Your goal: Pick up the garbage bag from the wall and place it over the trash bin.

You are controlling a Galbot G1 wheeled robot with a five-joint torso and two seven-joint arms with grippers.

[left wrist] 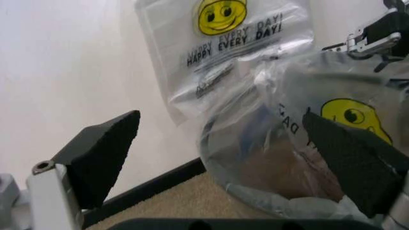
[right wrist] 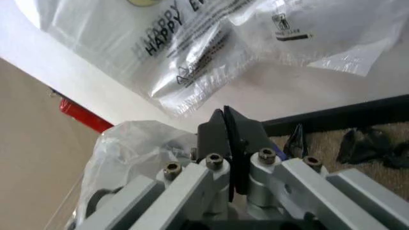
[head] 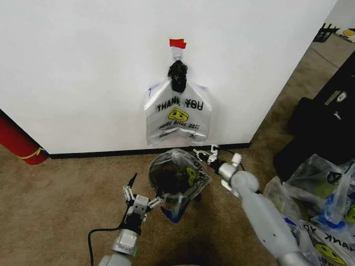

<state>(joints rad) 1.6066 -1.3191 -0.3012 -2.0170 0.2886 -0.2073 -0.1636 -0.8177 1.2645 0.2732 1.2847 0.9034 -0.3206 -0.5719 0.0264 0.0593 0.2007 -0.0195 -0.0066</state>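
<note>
Garbage bag (head: 178, 117) hangs flat on the wall (head: 83, 66), long axis vertical, above and beyond both claws. A second bag (head: 176, 177) already drapes the one trash bin (head: 166, 176), which we place between them. Right gripper (head: 206, 155), pads pressed together, sits nearer the wall; left gripper (head: 141, 198) gapes open, empty.
</note>
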